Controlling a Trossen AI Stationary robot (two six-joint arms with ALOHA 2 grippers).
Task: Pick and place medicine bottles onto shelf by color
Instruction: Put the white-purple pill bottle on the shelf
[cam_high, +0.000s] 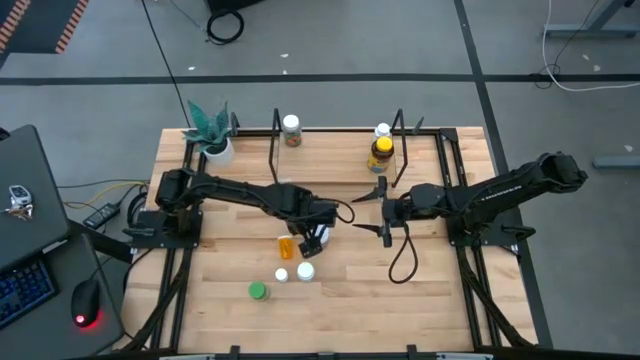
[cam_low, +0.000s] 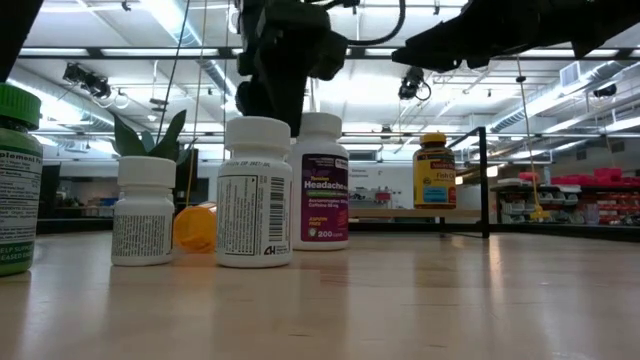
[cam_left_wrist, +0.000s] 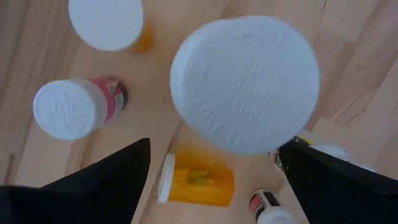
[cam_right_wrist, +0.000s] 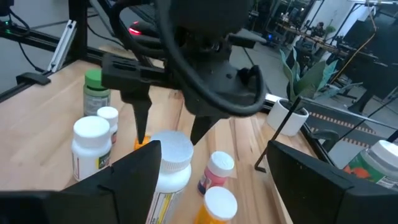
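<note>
The tabletop (cam_high: 340, 300) carries the shelf (cam_high: 340, 150) along its far edge, with three bottles already standing there: a white-capped one (cam_high: 291, 130) at the left end, and an amber bottle (cam_high: 380, 155) with a yellow lid beside another white-capped one (cam_high: 383, 131) at the right end. A plant (cam_high: 212, 130) in a white pot stands at the far left corner. The rest of the bottles cluster in the middle of the tabletop: an orange bottle (cam_high: 288, 244) lying on its side, a white bottle (cam_left_wrist: 245, 84) directly under the left arm, a smaller one (cam_high: 282, 275) nearer, and a green-capped bottle (cam_high: 258, 291) nearest of all. The left end effector (cam_high: 318, 238) hangs over that white bottle with fingers apart, one on each side of its cap and not yet closed on it. The right end effector (cam_high: 383, 208) waits just right of centre, fingers spread and empty. These bottles look like light, rigid plastic with smooth, somewhat slippery sides; the best hold is probably across the body just under the cap, squarely, since a tall bottle could tip against its neighbours if nudged.
</note>
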